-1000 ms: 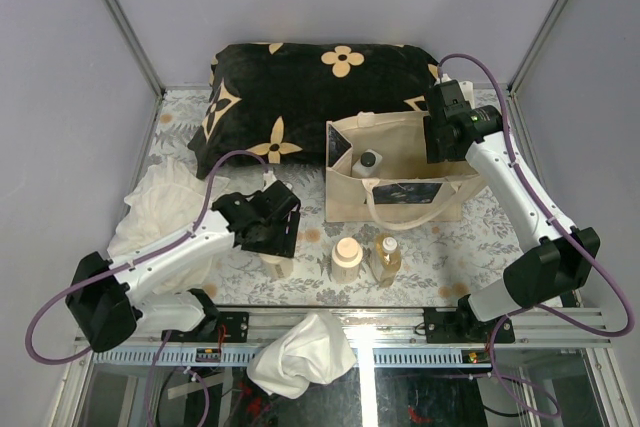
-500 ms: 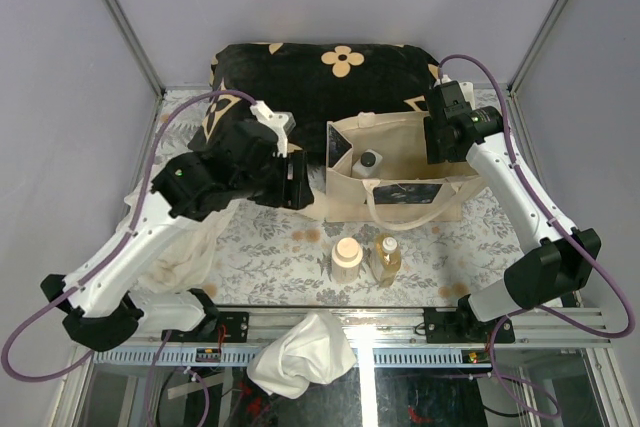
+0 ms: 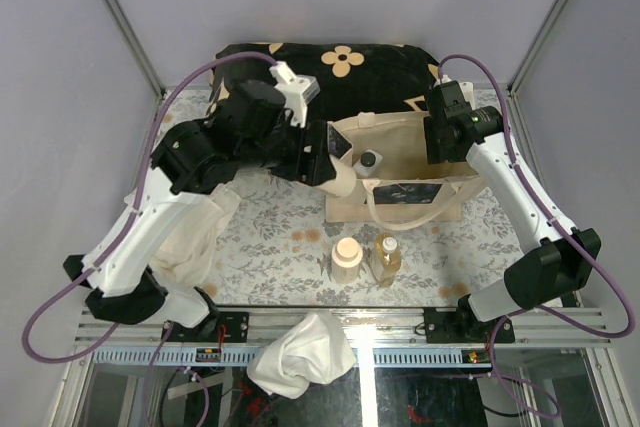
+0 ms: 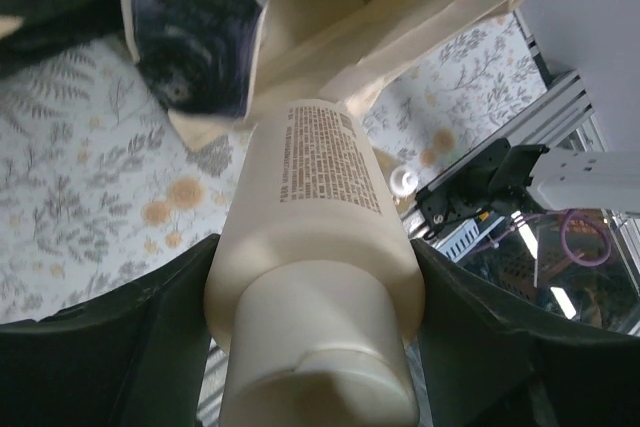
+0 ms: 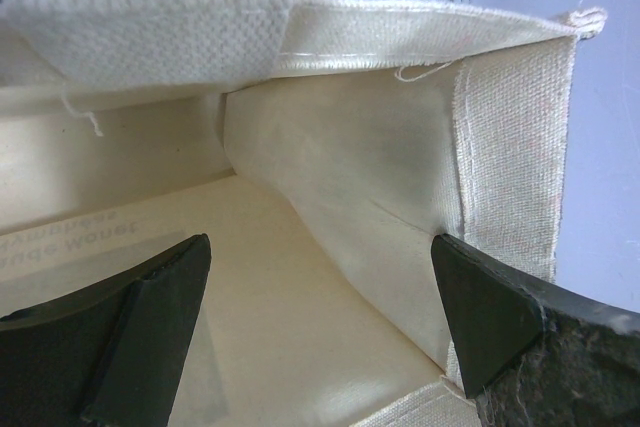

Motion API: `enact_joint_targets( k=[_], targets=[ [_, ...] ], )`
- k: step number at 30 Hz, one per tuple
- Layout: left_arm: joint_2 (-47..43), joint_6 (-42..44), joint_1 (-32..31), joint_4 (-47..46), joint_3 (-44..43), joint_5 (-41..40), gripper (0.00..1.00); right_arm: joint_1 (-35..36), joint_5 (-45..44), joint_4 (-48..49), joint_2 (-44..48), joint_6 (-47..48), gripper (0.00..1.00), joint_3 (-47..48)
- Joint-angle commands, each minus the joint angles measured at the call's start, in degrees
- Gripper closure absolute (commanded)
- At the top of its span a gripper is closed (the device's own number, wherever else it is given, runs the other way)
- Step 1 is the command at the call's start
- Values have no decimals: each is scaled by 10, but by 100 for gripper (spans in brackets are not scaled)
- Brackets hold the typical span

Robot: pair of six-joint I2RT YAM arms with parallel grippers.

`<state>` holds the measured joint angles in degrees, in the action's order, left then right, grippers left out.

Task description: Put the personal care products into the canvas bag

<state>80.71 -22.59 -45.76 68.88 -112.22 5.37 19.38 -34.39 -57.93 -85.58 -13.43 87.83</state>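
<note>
The canvas bag (image 3: pixel 400 197) stands open at the table's right middle, with the white squarish dark-capped bottle (image 3: pixel 368 160) inside it. My left gripper (image 3: pixel 325 169) is shut on a cream round bottle (image 3: pixel 340 182) and holds it tilted in the air at the bag's left edge. In the left wrist view the cream bottle (image 4: pixel 315 237) fills the space between my fingers, above the bag (image 4: pixel 400 7). A second cream bottle (image 3: pixel 346 258) and the amber bottle (image 3: pixel 386 257) stand in front of the bag. My right gripper (image 3: pixel 440 142) is open inside the bag's right end (image 5: pixel 320 317).
A black cushion with tan flower marks (image 3: pixel 290 77) lies behind the bag. One white cloth (image 3: pixel 170 217) lies at the left under my left arm. Another white cloth (image 3: pixel 300 352) hangs over the front rail.
My left gripper has lifted the cream bottle off the front left of the table and carried it up and right to the bag's left edge. The right arm has not moved.
</note>
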Motion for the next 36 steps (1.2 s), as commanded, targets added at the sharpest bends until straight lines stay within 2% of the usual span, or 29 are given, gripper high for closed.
enact_joint_targets(
  k=[1, 7, 14, 20, 27, 31, 36],
  targets=[
    [47, 61, 1, -103, -87, 36, 100, -5, -11, -1, 12, 10, 1, 22],
    [134, 103, 1, -133, -162, 38, 100, -5, -13, -6, 15, 10, 1, 35],
    [179, 128, 1, -213, -132, 37, 100, -5, -18, -10, 22, -6, 1, 42],
    [207, 131, -1, -300, -61, 69, 100, -5, 8, -3, 37, -31, 1, 56],
    [267, 143, -20, -341, -52, 57, 100, -5, 14, -2, 45, -53, 1, 55],
    [305, 150, -29, -347, -53, 14, 100, -5, -1, -4, 48, -60, 1, 59],
    [355, 158, -37, -309, -86, -63, 100, -5, -41, -17, 55, -65, 1, 66]
  ],
)
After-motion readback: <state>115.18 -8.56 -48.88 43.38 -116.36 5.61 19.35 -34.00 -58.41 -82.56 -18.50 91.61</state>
